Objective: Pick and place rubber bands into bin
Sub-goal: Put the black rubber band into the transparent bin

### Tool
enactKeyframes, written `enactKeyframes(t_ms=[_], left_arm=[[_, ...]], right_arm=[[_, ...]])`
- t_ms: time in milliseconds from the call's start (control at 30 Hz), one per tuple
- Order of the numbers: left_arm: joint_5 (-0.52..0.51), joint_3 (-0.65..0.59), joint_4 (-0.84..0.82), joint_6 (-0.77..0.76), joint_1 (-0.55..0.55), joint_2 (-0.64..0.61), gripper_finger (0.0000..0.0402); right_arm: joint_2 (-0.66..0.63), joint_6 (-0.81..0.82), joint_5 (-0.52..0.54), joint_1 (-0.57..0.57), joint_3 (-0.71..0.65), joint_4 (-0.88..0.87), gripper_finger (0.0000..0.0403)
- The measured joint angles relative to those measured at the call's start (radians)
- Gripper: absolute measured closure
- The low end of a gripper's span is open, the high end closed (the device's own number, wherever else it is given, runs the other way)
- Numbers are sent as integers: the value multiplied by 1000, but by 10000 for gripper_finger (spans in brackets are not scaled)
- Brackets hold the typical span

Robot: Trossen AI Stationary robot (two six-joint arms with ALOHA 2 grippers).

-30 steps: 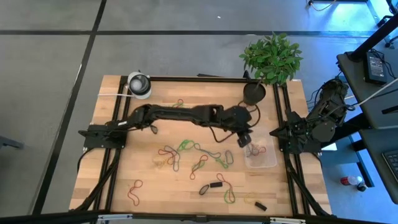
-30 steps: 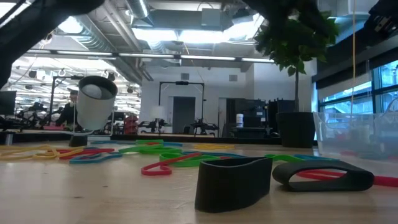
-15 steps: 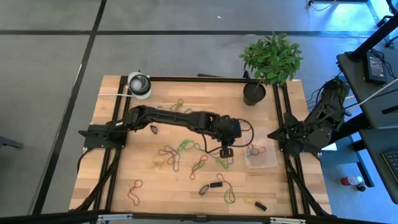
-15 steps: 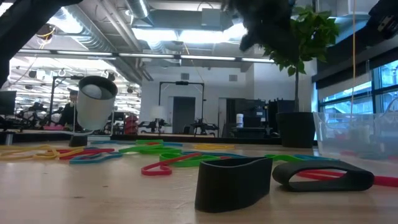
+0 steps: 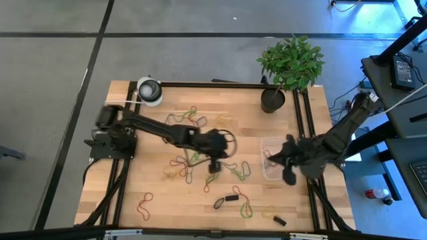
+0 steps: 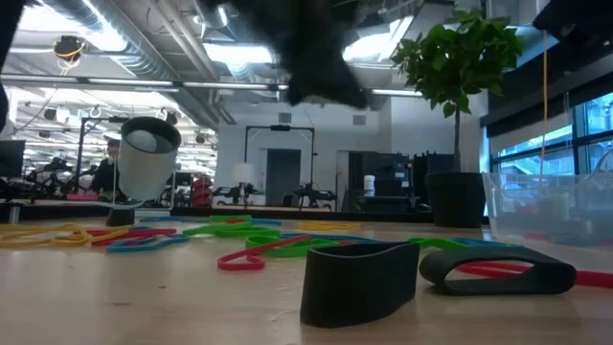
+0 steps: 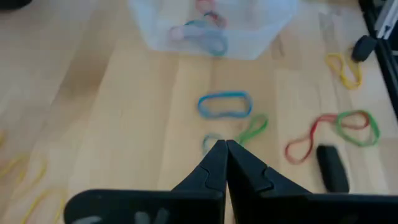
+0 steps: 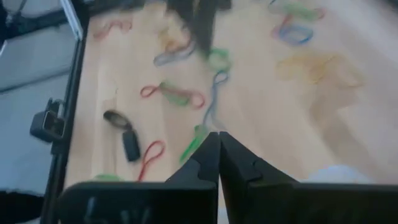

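Observation:
Many rubber bands (image 5: 193, 160) in red, green, yellow and blue lie loose on the wooden table, several of them around its middle. The clear bin (image 5: 269, 170) stands at the right with a few bands (image 7: 202, 34) inside. My left gripper (image 5: 213, 167) is shut and hangs above the bands at mid-table, its tips (image 7: 224, 146) over a pale band. My right gripper (image 5: 277, 160) is shut (image 8: 217, 137) and reaches in from the right over the bin, holding nothing.
A black pot with a green plant (image 5: 272, 100) stands at the far right, and a white-and-grey roll (image 5: 149, 90) at the far left. Dark bands (image 6: 359, 278) and small dark blocks (image 5: 231, 198) lie near the front edge. Black frame rails (image 5: 310, 193) run along both sides.
My left gripper has swung from above the bin toward the table's left and down, ending over the bands at mid-table. My right arm has stretched from the right edge toward the bin. The bands on the table lie where they were.

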Motion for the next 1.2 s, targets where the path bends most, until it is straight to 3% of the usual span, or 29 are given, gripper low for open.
enactKeyframes(t_ms=[233, 400, 500, 767, 1067, 1200], left_arm=[[-16, -338, 116, -73, -13, -268, 400], [-29, -470, 123, -112, -32, -388, 400], [-29, -517, 122, -114, -44, -429, 400], [-28, -532, 117, -121, -76, -447, 400], [-27, -532, 120, -130, -105, -447, 400], [-27, -532, 138, -130, -104, -447, 400]], right_arm=[[287, 270, -281, -39, 176, -112, 401], [473, 503, -554, -15, 336, -291, 401], [560, 570, -679, 24, 389, -312, 394], [735, 755, -848, 125, 406, -192, 338], [889, 782, -841, 190, 406, -74, 248], [950, 780, -845, 200, 406, -62, 226]])
